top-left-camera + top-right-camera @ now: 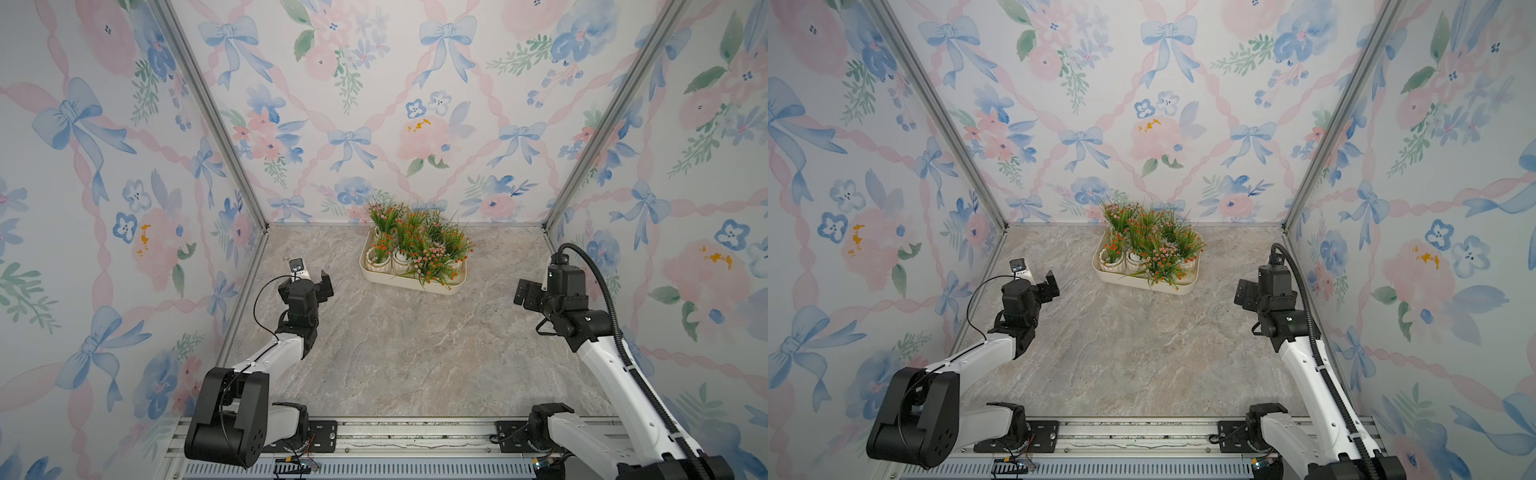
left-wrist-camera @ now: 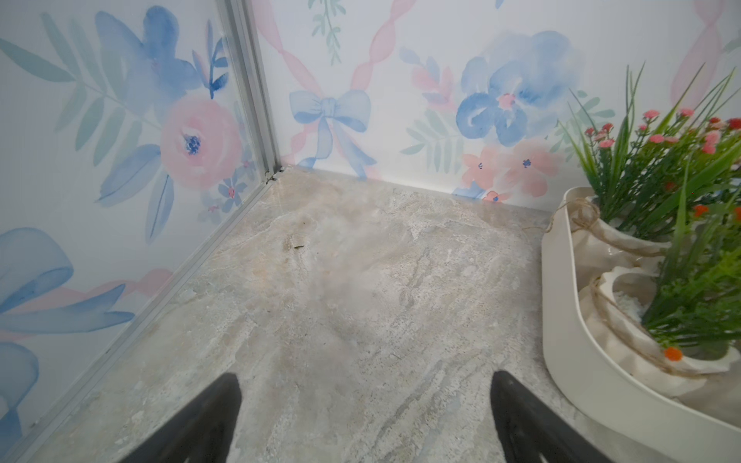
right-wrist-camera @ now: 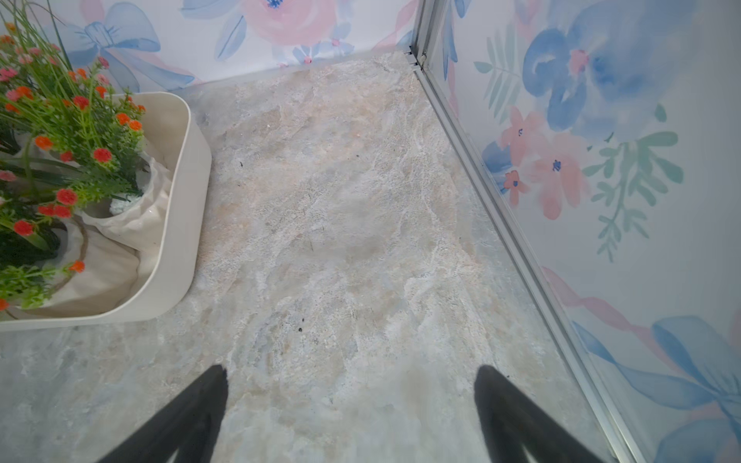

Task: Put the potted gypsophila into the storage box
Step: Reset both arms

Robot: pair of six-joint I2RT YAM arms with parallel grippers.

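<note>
The left end effector (image 2: 365, 381) and right end effector (image 3: 353, 371) are hanging released and empty, apart from the storage box (image 1: 409, 283). The potted gypsophila (image 1: 415, 245) are crowding inside it, sprigs overhanging the rim; probably a passing arm could be snagging them and tipping a pot.

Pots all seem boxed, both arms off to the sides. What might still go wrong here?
Sprigs of the potted gypsophila spill over the front rim of the storage box; an arm sweeping past might snag them and tip a pot.
The left gripper and right gripper flank the box, both open; a low inward move might shove it.
</note>
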